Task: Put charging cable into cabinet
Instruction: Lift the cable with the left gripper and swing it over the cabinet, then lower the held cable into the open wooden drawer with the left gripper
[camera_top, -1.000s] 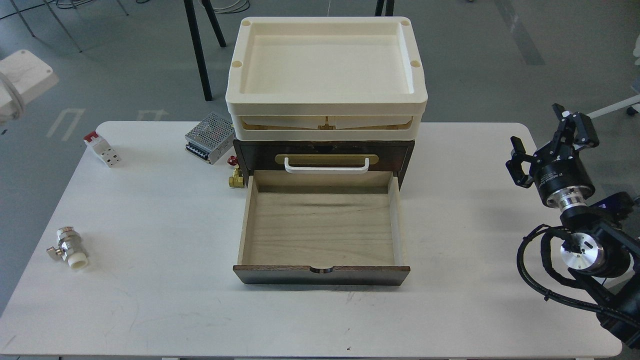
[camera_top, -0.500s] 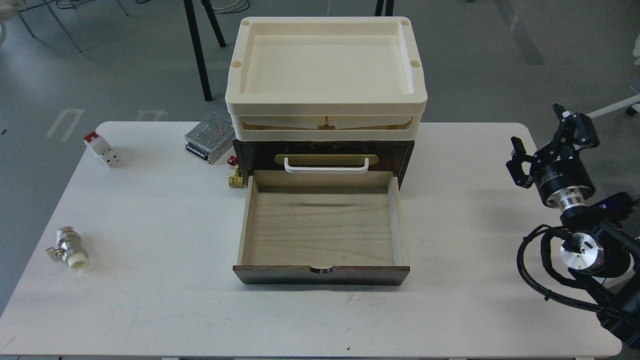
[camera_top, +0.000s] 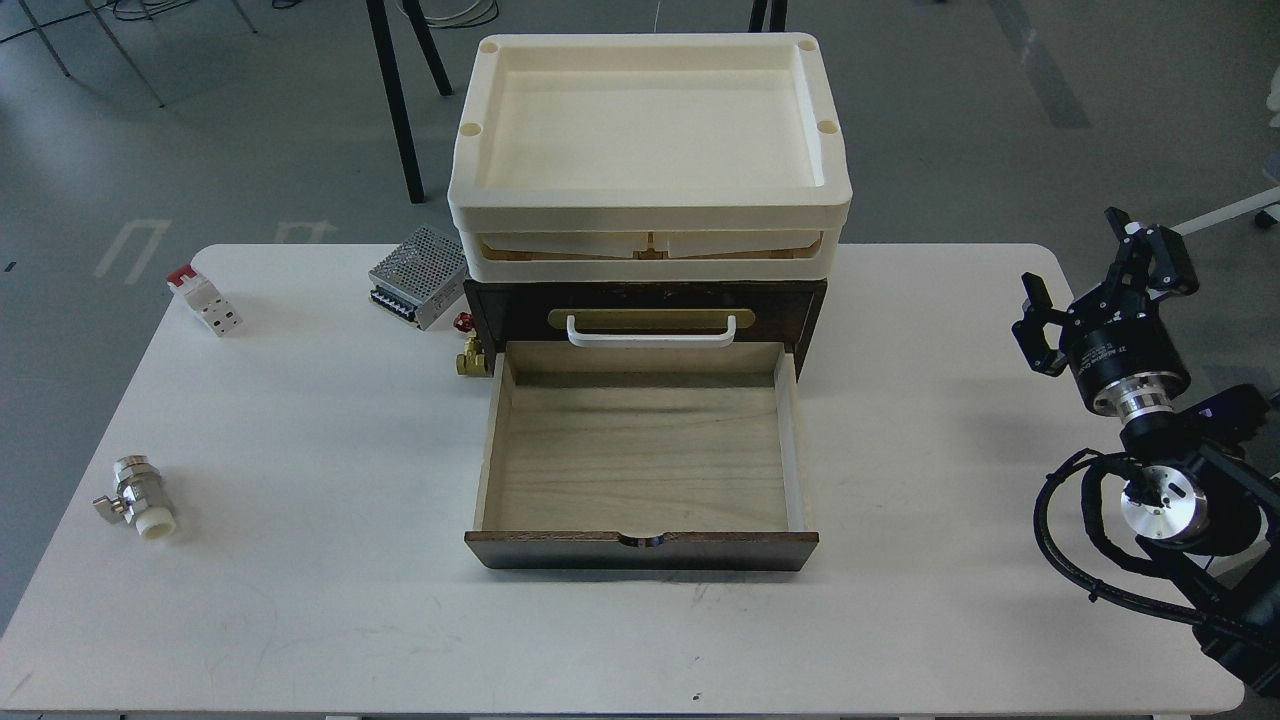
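The cabinet (camera_top: 488, 305) is a small dark brown wooden box at the back middle of the white table. Its pale wood-lined drawer (camera_top: 640, 552) is pulled out toward me and nothing lies in it. A brass plate with a white bar handle (camera_top: 650, 332) sits above the drawer. The charging cable is out of view. My right gripper (camera_top: 1095, 290) is open and empty, raised over the table's right edge, well right of the cabinet. My left gripper is not in view.
Stacked cream plastic trays (camera_top: 650, 210) sit on the cabinet. A perforated metal power-supply box (camera_top: 418, 275) and a small brass valve (camera_top: 470, 355) lie left of it. A red-and-white breaker (camera_top: 205, 298) and a silver valve (camera_top: 135, 495) lie at the left.
A white pad with looped cable at the far upper left edge one second ago has moved up and out of view. The right arm has not moved.
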